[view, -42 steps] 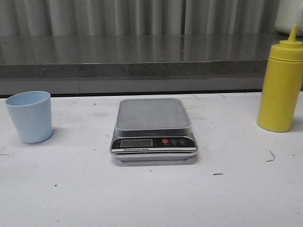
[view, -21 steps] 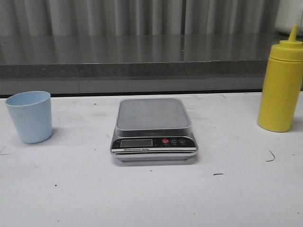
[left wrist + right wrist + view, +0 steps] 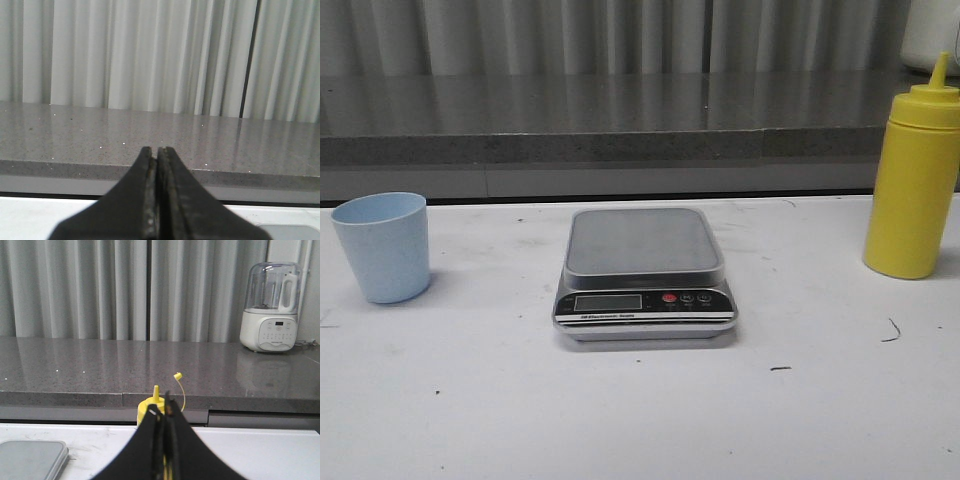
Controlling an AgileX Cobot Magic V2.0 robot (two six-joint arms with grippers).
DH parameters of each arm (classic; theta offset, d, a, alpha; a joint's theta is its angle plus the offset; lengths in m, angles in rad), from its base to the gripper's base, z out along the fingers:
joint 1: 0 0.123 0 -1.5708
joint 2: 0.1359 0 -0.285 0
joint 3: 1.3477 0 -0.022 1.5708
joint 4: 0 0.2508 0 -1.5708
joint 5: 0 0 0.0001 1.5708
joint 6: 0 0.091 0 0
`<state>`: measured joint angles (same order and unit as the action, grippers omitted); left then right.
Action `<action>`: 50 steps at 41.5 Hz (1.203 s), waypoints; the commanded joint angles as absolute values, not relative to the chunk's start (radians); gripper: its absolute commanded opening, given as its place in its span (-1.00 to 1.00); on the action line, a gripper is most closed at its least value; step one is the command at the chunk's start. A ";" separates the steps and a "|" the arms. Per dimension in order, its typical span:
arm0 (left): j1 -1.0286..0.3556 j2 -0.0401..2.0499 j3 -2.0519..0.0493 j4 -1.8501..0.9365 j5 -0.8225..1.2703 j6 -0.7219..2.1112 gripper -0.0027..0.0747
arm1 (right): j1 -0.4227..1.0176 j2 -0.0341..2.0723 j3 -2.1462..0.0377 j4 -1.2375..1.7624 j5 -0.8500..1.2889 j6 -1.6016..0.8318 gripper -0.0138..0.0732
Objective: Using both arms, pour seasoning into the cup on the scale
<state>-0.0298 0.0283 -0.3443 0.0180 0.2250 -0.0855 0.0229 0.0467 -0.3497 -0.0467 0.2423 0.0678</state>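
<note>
You have a matt pale blue plastic cup [image 3: 382, 247] and a smooth yellow plastic seasoning bottle [image 3: 914, 180]. The scale [image 3: 644, 270] has a brushed metal platform with a shiny chrome rim, on a scuffed matt white table [image 3: 640, 410].

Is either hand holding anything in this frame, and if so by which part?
Nothing is held. The left hand and right hand are both closed on nothing; the yellow bottle and blue cup stand untouched on the table.

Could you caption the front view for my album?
Blue cup, empty scale and yellow bottle on a table.
</note>
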 commanded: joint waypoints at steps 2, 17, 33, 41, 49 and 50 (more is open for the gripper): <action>-0.028 0.112 -0.490 0.016 0.255 -0.090 -0.98 | 0.021 0.147 -0.489 -0.068 0.291 0.061 -0.84; -0.028 0.337 -0.631 0.016 0.407 -0.090 -0.98 | 0.021 0.358 -0.619 -0.109 0.503 0.057 -0.84; -0.028 0.417 -0.631 0.016 0.443 -0.090 -0.98 | 0.021 0.422 -0.596 -0.108 0.569 0.057 -0.84; -0.028 0.418 -0.631 0.016 0.457 -0.090 -0.97 | 0.021 0.422 -0.576 -0.108 0.587 0.057 -0.76; -0.028 0.418 -0.631 0.016 0.470 -0.090 -0.25 | 0.021 0.422 -0.576 -0.108 0.588 0.057 0.08; -0.028 0.418 -0.631 0.016 0.465 -0.090 -0.16 | 0.021 0.422 -0.576 -0.108 0.587 0.057 0.18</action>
<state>-0.0298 0.4026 -0.5967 0.0180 0.5411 -0.0855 0.0229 0.4068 -0.5507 -0.0933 0.6507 0.0656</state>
